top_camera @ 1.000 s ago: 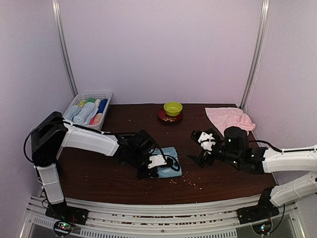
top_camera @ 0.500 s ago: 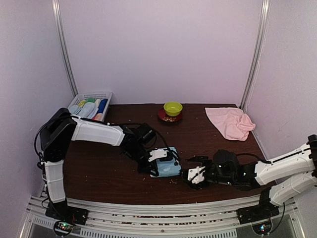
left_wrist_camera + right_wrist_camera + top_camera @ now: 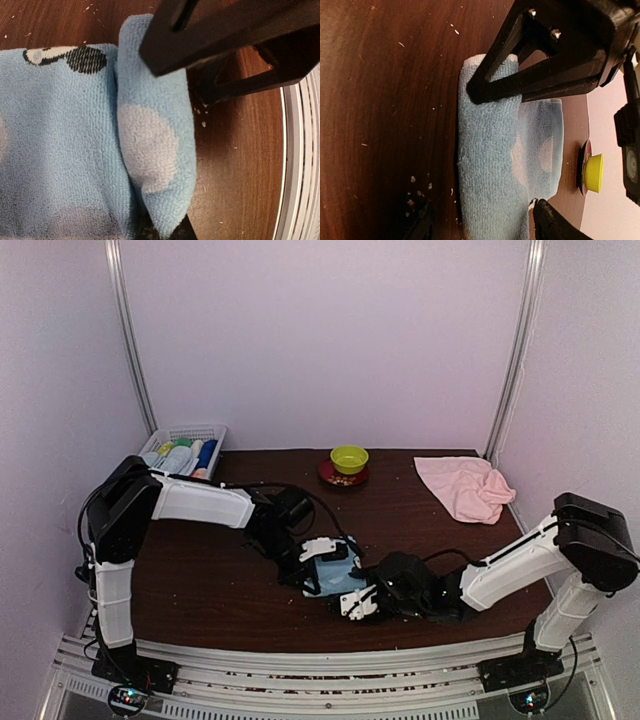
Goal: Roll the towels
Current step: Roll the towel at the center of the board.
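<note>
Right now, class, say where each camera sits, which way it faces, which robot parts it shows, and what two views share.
Top external: high behind the bases, looking down at the table; both arms, left end effector, right end effector.
Left wrist: on that wrist, facing down past its fingers onto the blue towel.
Right wrist: on that wrist, facing across the table past its fingers; yellow bowl beyond.
Shared: all three show the blue towel.
</note>
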Robot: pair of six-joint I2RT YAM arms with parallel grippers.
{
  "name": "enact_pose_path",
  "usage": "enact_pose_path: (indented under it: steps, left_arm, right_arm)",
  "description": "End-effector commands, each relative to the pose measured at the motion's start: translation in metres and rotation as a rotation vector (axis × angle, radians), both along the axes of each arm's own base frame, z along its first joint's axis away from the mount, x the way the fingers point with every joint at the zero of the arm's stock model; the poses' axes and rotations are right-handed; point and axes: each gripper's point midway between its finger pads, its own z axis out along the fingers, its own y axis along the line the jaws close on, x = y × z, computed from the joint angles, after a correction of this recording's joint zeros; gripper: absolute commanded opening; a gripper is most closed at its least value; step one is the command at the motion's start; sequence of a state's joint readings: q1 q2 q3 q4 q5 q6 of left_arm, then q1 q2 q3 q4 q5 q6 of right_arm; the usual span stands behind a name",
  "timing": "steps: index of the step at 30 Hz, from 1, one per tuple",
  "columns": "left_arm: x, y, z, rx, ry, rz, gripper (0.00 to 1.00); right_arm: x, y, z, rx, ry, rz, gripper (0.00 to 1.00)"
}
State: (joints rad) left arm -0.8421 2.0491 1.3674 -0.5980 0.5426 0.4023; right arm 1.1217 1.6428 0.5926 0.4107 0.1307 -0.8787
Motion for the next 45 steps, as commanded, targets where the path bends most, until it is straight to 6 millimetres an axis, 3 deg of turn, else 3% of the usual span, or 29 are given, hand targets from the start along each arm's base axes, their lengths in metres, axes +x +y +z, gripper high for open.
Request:
enact_pose_path:
  steps: [1,5,11,17,20,24,29,34,41,45]
  left_arm:
    - [-0.002,0.016,-0.022,0.08,0.041,0.007,0.03]
    - [-0.002,0.017,-0.022,0.077,0.045,0.005,0.03]
    - [0.0,0.019,-0.023,0.079,0.049,0.012,0.03]
    - [0.002,0.021,-0.023,0.089,0.041,0.028,0.13]
    - [0.008,0.023,-0.018,0.089,0.001,0.063,0.31]
    - [0.022,0.024,0.007,0.045,-0.115,0.124,0.54]
    - [0.047,0.031,0.051,-0.032,-0.311,0.252,0.67]
    - [0.055,0.042,0.075,-0.104,-0.463,0.354,0.69]
    - [0.032,0.042,0.079,-0.194,-0.692,0.333,0.7]
    - [0.027,0.052,0.078,-0.224,-0.798,0.341,0.7]
  right_arm:
    - [0.02,0.008,0.0,-0.028,-0.098,-0.045,0.65]
    - [0.022,0.013,-0.011,-0.057,-0.099,-0.043,0.54]
    - [0.022,0.013,-0.02,-0.078,-0.083,-0.045,0.28]
    - [0.02,0.014,-0.027,-0.104,-0.035,-0.051,0.0]
    - [0.017,0.015,-0.029,-0.112,0.008,-0.049,0.0]
    - [0.014,0.015,-0.032,-0.116,0.073,-0.043,0.0]
    - [0.013,0.018,-0.033,-0.104,0.189,-0.048,0.0]
    - [0.015,0.02,-0.037,-0.093,0.352,-0.069,0.0]
    - [0.015,0.024,-0.038,-0.076,0.61,-0.066,0.0]
    - [0.018,0.023,-0.042,-0.087,0.735,-0.083,0.0]
